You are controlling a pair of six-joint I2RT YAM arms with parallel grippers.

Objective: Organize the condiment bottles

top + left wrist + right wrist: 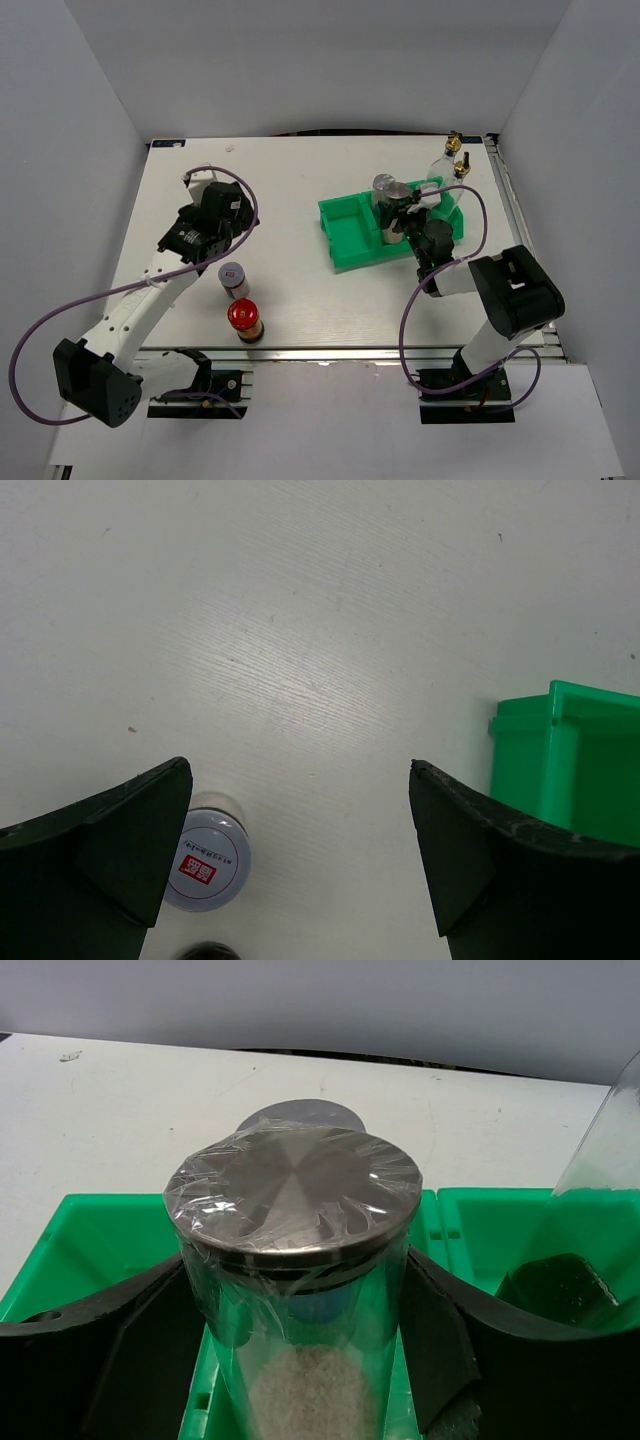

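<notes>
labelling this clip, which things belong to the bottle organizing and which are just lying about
Job: two gold-topped glass bottles, two silver-lidded shakers, red-marked-lid jar, red-capped bottle.
Lying about: green tray, a holder rather than a bottle.

Two gold-topped glass bottles (pixel 452 148), two silver-lidded shakers (pixel 386 186), one white-lidded jar (pixel 233 277), one red-capped bottle (pixel 245 318) and one green tray (pixel 345 228): six bottles altogether.
</notes>
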